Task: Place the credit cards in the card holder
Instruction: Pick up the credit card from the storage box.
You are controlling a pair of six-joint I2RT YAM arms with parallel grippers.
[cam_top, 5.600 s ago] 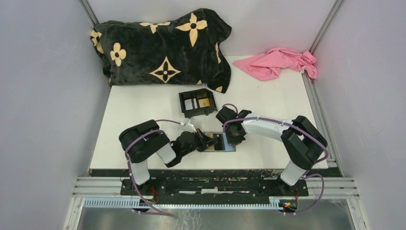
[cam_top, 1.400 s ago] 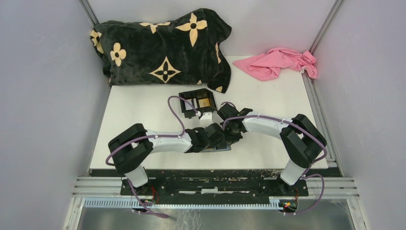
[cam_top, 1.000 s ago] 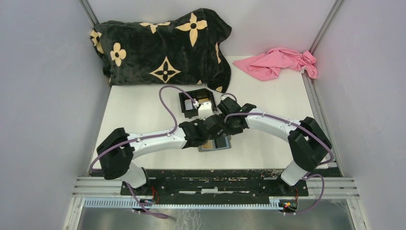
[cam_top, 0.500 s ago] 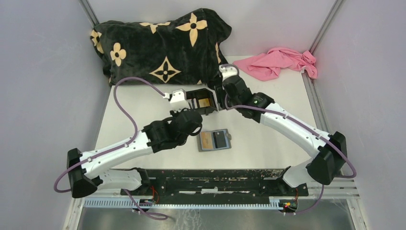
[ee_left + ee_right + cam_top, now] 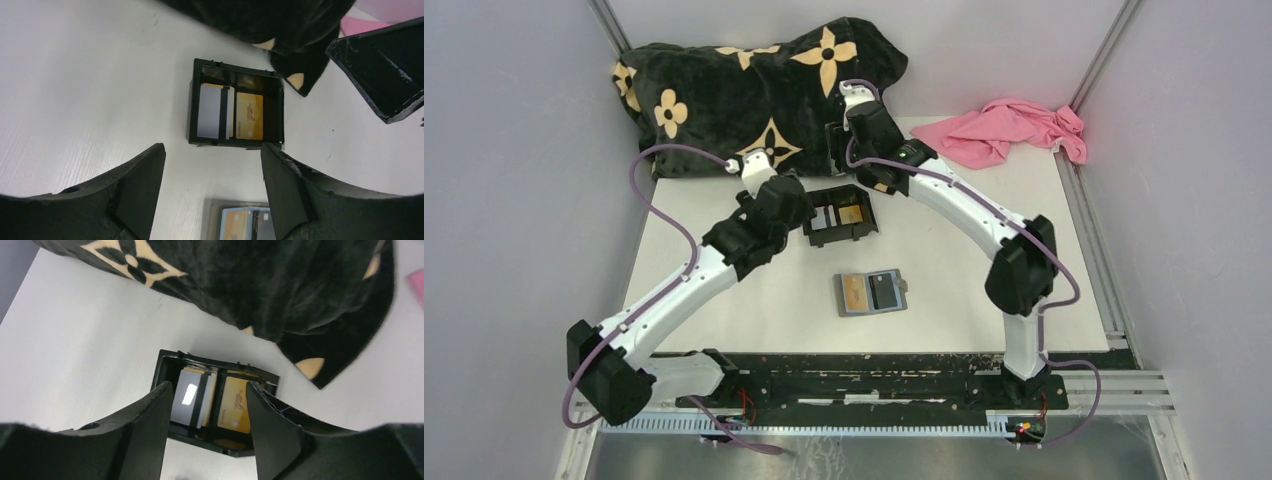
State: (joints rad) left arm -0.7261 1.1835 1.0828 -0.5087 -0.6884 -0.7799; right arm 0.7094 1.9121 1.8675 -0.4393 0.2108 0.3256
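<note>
The grey card holder [image 5: 871, 293] lies open near the table's middle, with a gold card and a black card in its slots; its top edge shows at the bottom of the left wrist view [image 5: 245, 225]. More credit cards sit in the black box [image 5: 839, 215]: a silvery one [image 5: 212, 111] [image 5: 187, 395] and a gold one [image 5: 249, 116] [image 5: 234, 405]. My left gripper [image 5: 784, 205] [image 5: 212, 150] hangs open just left of the box, holding nothing. My right gripper [image 5: 849, 150] [image 5: 208, 387] is open above the box's far side, also holding nothing.
A black pillow with tan flowers [image 5: 764, 95] fills the back left, and its corner hangs close to the box [image 5: 250, 280]. A pink cloth [image 5: 1009, 130] lies at the back right. Grey walls close in both sides.
Both arms have swung back from the card holder toward the black box. Both grippers have opened wider. The card holder now lies uncovered with its two cards.
</note>
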